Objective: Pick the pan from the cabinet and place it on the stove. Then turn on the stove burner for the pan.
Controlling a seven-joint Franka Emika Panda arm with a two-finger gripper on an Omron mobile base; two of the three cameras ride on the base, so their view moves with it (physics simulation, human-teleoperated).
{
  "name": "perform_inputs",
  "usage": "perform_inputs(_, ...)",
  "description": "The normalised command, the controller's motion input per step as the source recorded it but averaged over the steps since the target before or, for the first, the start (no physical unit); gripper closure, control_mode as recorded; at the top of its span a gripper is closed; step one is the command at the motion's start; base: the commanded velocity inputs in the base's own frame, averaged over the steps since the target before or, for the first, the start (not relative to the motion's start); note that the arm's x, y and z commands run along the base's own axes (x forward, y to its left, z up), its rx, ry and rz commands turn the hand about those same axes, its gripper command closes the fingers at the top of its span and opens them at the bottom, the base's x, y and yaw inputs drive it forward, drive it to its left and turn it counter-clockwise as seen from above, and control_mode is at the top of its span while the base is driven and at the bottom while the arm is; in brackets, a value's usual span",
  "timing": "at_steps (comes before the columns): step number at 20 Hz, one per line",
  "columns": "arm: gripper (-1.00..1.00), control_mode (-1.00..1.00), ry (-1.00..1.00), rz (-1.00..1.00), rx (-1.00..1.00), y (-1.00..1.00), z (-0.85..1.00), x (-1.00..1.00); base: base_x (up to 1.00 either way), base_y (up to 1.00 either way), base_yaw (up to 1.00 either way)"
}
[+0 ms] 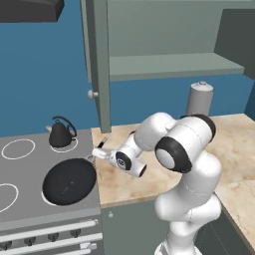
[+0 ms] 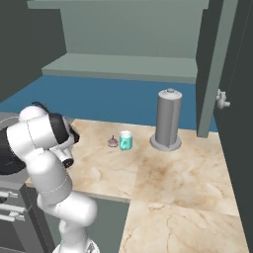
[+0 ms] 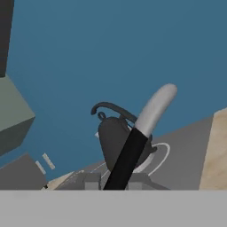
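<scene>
Wall cabinet (image 1: 164,45) open, shelf bare. Stove (image 1: 30,209) left of marble counter (image 1: 234,149). Black pan (image 1: 68,181) tilted just above front-right burner ring, handle twd counter. Kettle (image 1: 61,134) on ring behind. Gripper (image 1: 97,150) at pan handle (image 3: 142,128), handle btwn fingers, clamped.

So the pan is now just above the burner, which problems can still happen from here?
1. The gripper sits at the handle of the pan; if, once the pan is down, it pulls away before the fingers are free, it may drag the pan off its ring.
2. The kettle stands on the ring just behind, so a high retreat could knock it.
3. The knobs sit in a row; the wrong one could be turned.
</scene>
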Motion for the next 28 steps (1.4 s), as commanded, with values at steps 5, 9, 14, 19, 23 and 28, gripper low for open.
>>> perform_inputs(5,1.00,-1.00,0.00,-0.09,0.00,0.34,-0.12,-0.14,0.00,0.00,0.00)
perform_inputs(9,1.00,-1.00,0.00,-0.03,0.00,0.28,-0.08,-0.20,0.00,0.00,0.00)
perform_inputs(14,1.00,-1.00,0.01,-0.03,0.00,0.27,-0.01,-0.11,0.00,0.00,0.00)
perform_inputs(19,-1.00,-1.00,0.01,-0.01,0.00,0.06,-0.05,0.00,0.00,0.00,0.00)
perform_inputs(23,-1.00,-1.00,0.03,0.00,0.00,0.02,-0.10,0.00,0.00,0.00,0.00)
perform_inputs(28,-1.00,-1.00,0.08,0.00,-0.02,0.16,-0.02,-0.06,0.00,0.00,0.00)
